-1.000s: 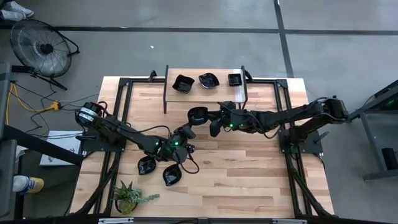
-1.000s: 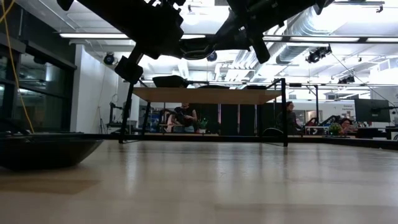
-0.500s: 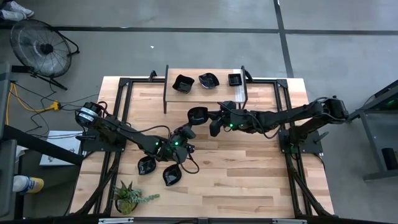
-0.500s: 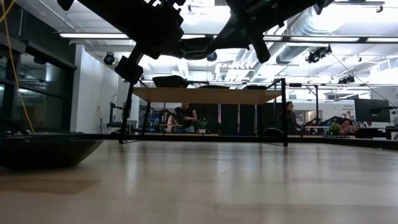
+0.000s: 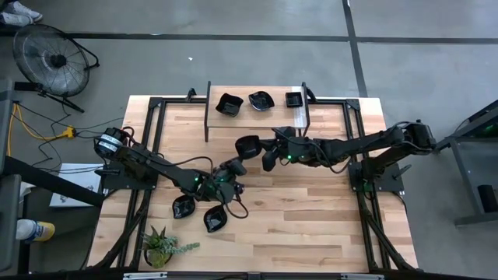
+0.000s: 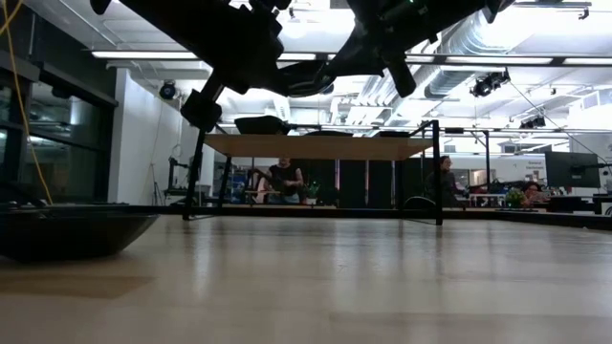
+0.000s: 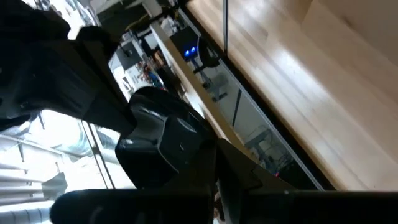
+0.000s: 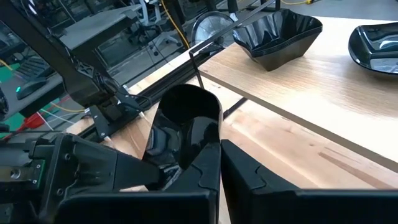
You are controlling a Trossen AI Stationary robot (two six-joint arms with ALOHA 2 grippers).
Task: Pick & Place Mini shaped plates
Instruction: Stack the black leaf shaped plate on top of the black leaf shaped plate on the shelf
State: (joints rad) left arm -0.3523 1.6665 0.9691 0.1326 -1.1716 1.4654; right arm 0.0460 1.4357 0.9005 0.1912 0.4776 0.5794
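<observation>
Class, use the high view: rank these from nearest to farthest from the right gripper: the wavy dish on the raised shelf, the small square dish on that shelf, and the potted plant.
From the right gripper:
1. Wavy dish, middle of the shelf.
2. Small square dish, at the shelf's right end.
3. Potted plant, near the table's front-left corner.

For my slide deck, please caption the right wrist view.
Right gripper shut on a glossy black plate held above the table, two more dishes on the raised shelf ahead.

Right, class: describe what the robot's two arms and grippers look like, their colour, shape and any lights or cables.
Both arms are dark, slim and jointed. The left gripper and right gripper each end in two black fingers. Small green lights glow near both wrists. Thin black cables loop around the left arm's forearm.
</observation>
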